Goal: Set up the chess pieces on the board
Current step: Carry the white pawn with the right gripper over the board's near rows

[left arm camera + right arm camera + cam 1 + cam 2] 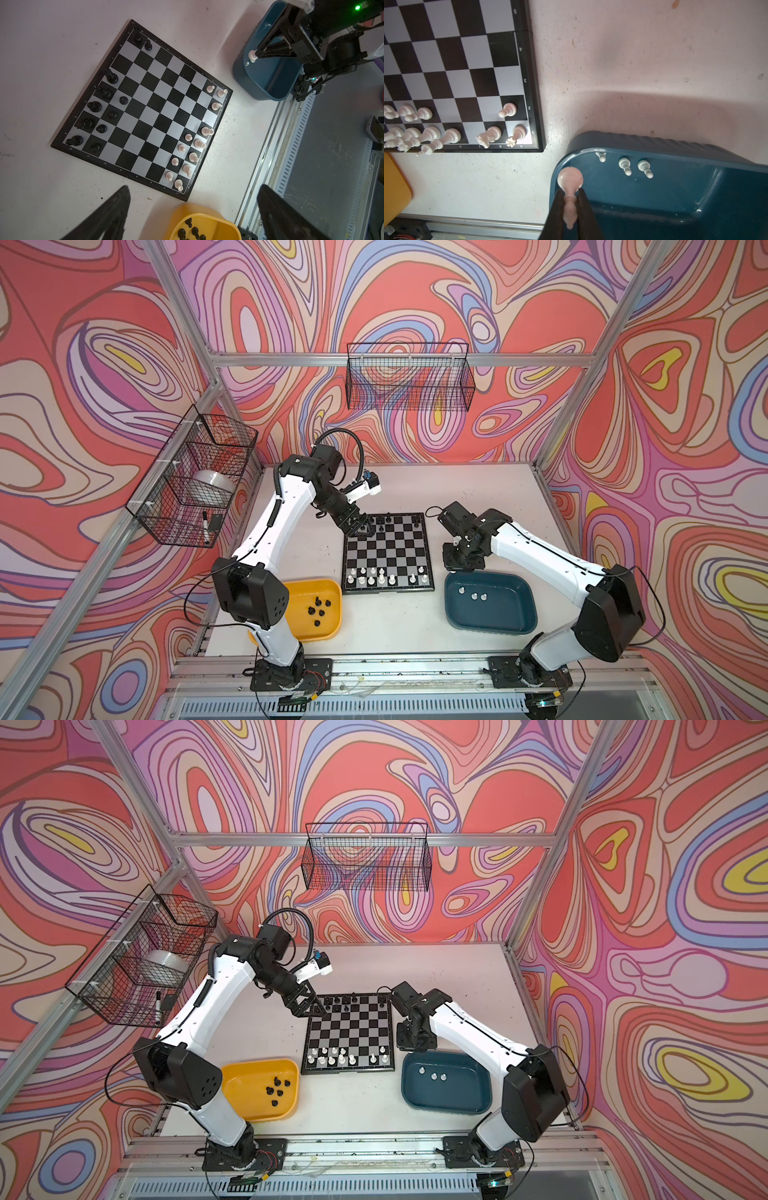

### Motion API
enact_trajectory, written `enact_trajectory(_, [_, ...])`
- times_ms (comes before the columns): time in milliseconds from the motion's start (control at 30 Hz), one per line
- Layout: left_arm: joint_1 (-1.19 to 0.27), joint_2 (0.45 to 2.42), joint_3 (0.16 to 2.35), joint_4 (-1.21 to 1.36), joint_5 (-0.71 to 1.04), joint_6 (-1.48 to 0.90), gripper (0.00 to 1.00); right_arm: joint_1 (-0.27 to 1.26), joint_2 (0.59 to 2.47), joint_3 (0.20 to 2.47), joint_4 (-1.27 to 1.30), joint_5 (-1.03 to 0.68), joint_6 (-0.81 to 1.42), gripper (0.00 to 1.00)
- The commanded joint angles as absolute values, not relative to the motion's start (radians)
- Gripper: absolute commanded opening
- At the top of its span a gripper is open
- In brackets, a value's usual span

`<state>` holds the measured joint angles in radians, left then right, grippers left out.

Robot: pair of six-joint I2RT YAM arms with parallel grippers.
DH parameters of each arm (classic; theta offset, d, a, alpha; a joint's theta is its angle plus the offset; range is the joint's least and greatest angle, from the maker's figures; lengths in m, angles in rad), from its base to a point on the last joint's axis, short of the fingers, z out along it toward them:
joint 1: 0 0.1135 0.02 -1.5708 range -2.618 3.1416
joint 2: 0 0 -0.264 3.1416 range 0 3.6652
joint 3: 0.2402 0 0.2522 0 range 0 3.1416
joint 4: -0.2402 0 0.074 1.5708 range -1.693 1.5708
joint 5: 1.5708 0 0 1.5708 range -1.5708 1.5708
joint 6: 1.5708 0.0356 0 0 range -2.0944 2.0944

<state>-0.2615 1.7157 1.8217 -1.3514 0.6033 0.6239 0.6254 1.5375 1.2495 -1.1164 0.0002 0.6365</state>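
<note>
White chess piece (pixel 570 181), pinched at its stem by the closed right gripper (pixel 570 196), hangs base-down over the teal tray (pixel 654 149) corner nearest the board (pixel 452 68), which lies to that gripper's left; left gripper (pixel 362 529) stands open, empty.

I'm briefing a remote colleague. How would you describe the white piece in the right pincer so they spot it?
Find the teal tray right of the board. Over its far corner on the board side hangs the right pincer, shut on a white piece. Unlike the three white pieces on the tray floor, it is held up, pinched at its narrow waist.
</note>
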Motion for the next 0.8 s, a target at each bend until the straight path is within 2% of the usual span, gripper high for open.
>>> enact_trajectory(0, [-0.232,1.668,1.804,-1.332,0.634,0.617,0.96,0.651,1.571,1.294,-1.131,0.009,0.628,0.11])
enact_trajectory(767, [-0.101,1.550,1.690,-1.306,0.719,0.618,0.96,0.801,1.820,1.504,-1.093,-0.037,0.622,0.11])
